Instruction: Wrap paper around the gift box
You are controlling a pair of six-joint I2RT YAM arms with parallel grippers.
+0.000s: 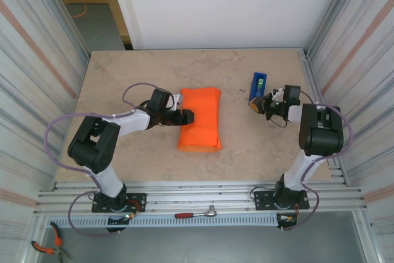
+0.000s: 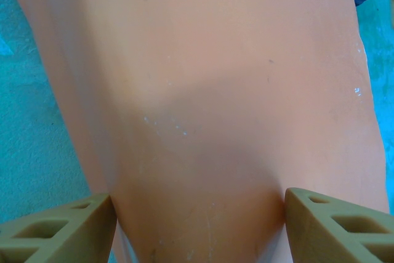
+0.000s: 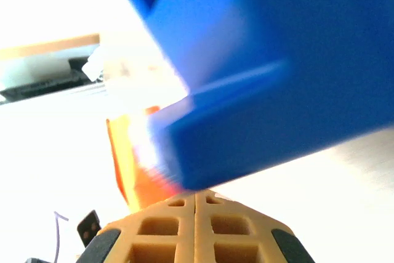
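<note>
- The paper (image 1: 203, 121) lies near the middle of the bench (image 1: 135, 72), folded into a plump orange bundle with its long side running away from me. From that bulk I judge the gift box sits inside the fold, covered.
- My left gripper (image 1: 186, 116) is at the bundle's left edge. On its wrist camera the fingers (image 2: 61, 229) stand spread wide, with the orange sheet running between them and meeting both inner faces. I can't tell whether they are squeezing it or only straddling it. I read the pose as pinning the fold so it can't spring open.
- My right gripper (image 1: 255, 105) is well off to the right with its fingers (image 3: 166, 232) pressed together and nothing visible between them. It sits just beside the blue tape dispenser (image 1: 258, 84), which looms blurred in front of its camera. I'd guess it is there to fetch tape.
- The seam looks untaped, so the wrapping seems about midway.
</note>
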